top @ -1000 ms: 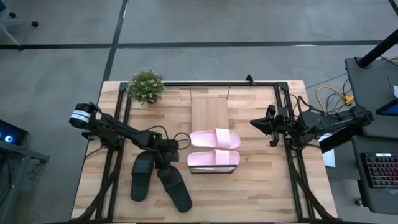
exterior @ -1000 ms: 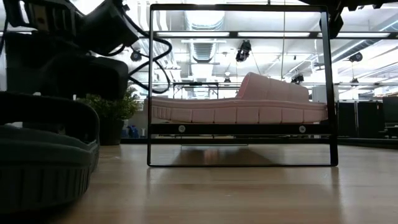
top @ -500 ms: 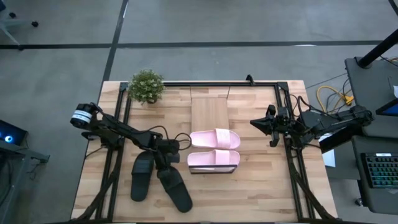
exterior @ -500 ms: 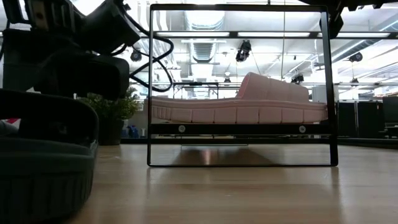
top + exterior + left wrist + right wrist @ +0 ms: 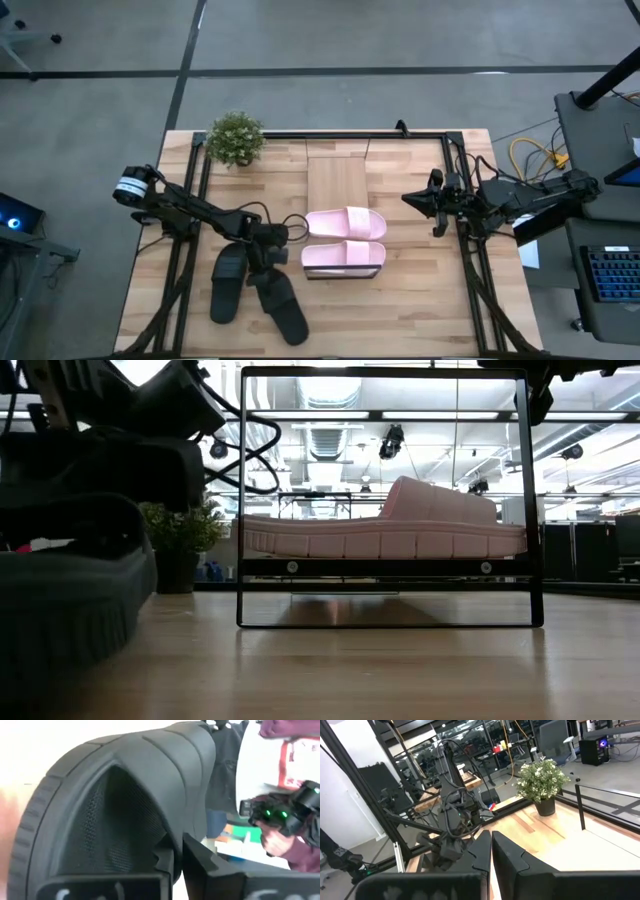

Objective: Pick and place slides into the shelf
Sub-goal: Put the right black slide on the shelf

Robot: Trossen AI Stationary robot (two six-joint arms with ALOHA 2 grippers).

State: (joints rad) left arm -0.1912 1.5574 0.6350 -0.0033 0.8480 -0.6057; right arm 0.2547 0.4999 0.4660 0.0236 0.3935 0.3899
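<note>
Two pale pink slides (image 5: pixel 345 222) (image 5: pixel 343 255) lie side by side on the shelf (image 5: pixel 337 180), its near half; in the low view a pink slide (image 5: pixel 400 530) rests on the shelf's board inside the dark frame (image 5: pixel 390 625). Two black slides are on the table left of the shelf. One black slide (image 5: pixel 228 283) lies flat on its sole, untouched. My left gripper (image 5: pixel 268 265) is shut on the other black slide (image 5: pixel 283 308). My right gripper (image 5: pixel 408 198) hovers shut to the right of the shelf, with nothing in it. My left gripper pinches the black slide's broad strap at its edge (image 5: pixel 172 837). One finger (image 5: pixel 162 865) is in the hollow under the strap and the other finger (image 5: pixel 205 862) is outside it. The slide (image 5: pixel 60 600) sits tilted; whether part of it rests on the table I cannot tell.
A potted plant (image 5: pixel 236 138) stands at the table's far left corner. Dark frame rails (image 5: pixel 190 250) run along both sides of the table. The shelf's far half is bare board. In the room beyond, a person's hand (image 5: pixel 280 837) shows.
My left gripper has shut on the black slide's strap, staying in about the same place. In the low view the slide has tipped, its side toward the shelf risen from the table.
</note>
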